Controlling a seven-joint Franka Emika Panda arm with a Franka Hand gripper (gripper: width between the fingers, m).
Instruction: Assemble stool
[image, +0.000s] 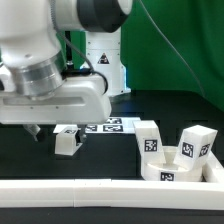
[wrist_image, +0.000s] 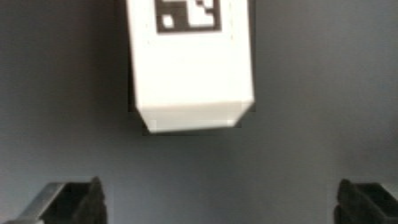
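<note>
One white stool leg (image: 67, 141) lies alone on the black table, left of centre in the exterior view. My gripper (image: 48, 130) hangs just above it, open. In the wrist view the same leg (wrist_image: 187, 70) is a long white block with a tag at its far end. It lies ahead of my gripper (wrist_image: 221, 205), whose dark fingertips (wrist_image: 71, 205) stand wide apart with only bare table between them. The round seat disc (image: 168, 172) rests at the exterior view's right, with two blocky legs (image: 150, 140) (image: 197, 144) standing at it.
The marker board (image: 106, 125) lies flat behind the lone leg. A long white rail (image: 90, 192) borders the table's front edge. The robot's white base (image: 103, 60) stands at the back before a green backdrop.
</note>
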